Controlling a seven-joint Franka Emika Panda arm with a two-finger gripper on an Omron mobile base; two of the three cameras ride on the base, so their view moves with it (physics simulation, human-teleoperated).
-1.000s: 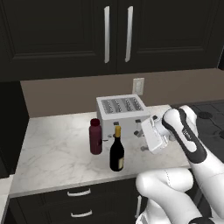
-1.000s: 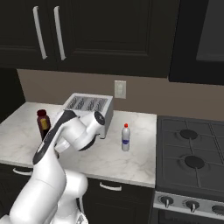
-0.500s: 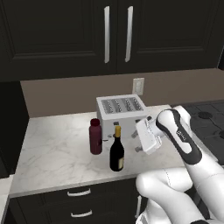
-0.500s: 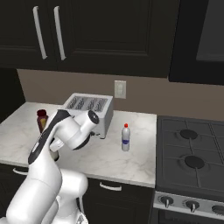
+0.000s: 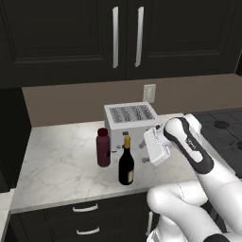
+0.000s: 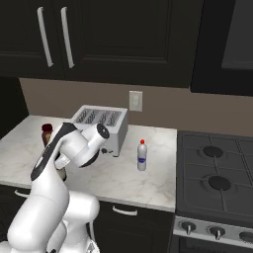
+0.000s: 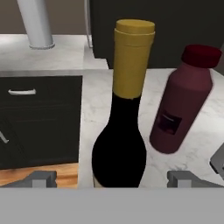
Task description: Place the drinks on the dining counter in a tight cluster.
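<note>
Three drinks stand on the marble worktop (image 5: 61, 165) with dark drawers. The dark wine bottle (image 5: 126, 163) with a gold neck is nearest the front edge, and the squat maroon red-capped bottle (image 5: 103, 147) is just behind it to the left. The small pale red-capped bottle (image 6: 142, 155) stands apart, right of the toaster. My gripper (image 5: 143, 152) hangs open just right of the wine bottle, pointing at it. In the hand view the wine bottle (image 7: 120, 131) sits centred ahead of my open gripper (image 7: 114, 179), the maroon bottle (image 7: 181, 109) beyond it. I cannot tell if the far marble top (image 7: 65, 48) is the dining counter.
A silver toaster (image 5: 130, 120) stands at the back of the worktop, close behind the hand and the two dark bottles. A black stove (image 6: 217, 173) adjoins the worktop on the right. Dark wall cabinets (image 5: 125, 38) hang above. A grey post (image 7: 37, 24) rises from the far marble top.
The hand has moved left along the worktop towards the wine bottle, jaws still open. The bottles have not moved.
</note>
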